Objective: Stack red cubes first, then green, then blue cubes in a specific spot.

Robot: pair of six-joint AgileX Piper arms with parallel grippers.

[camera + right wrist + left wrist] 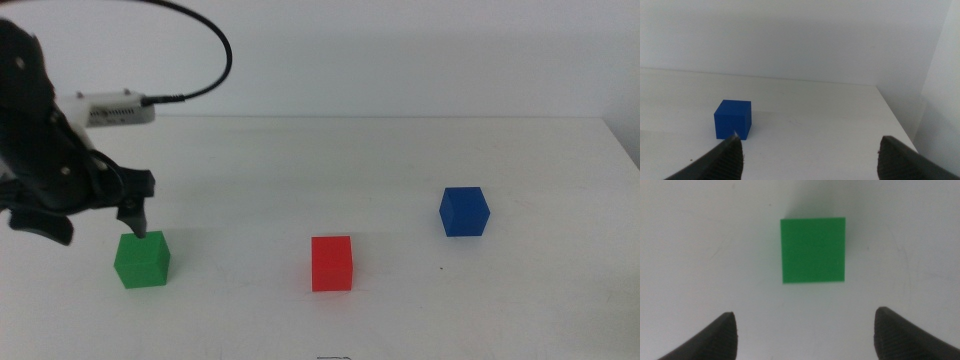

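Observation:
The green cube [141,260] sits on the white table at the left, and the left wrist view looks straight down on the same green cube [813,250]. My left gripper [95,225] hovers open just above it and slightly behind, jaws spread wide, holding nothing; in its own view the left gripper [805,335] shows both jaw tips apart. The red cube [332,263] rests near the table's middle front. The blue cube [464,211] stands to the right, also the blue cube [732,119] in the right wrist view. My right gripper [810,157] waits open, out of the middle view.
The white table's far edge [400,118] meets a plain white wall. Its right edge [900,125] runs well to the right of the blue cube. A black cable [205,50] loops above the left arm.

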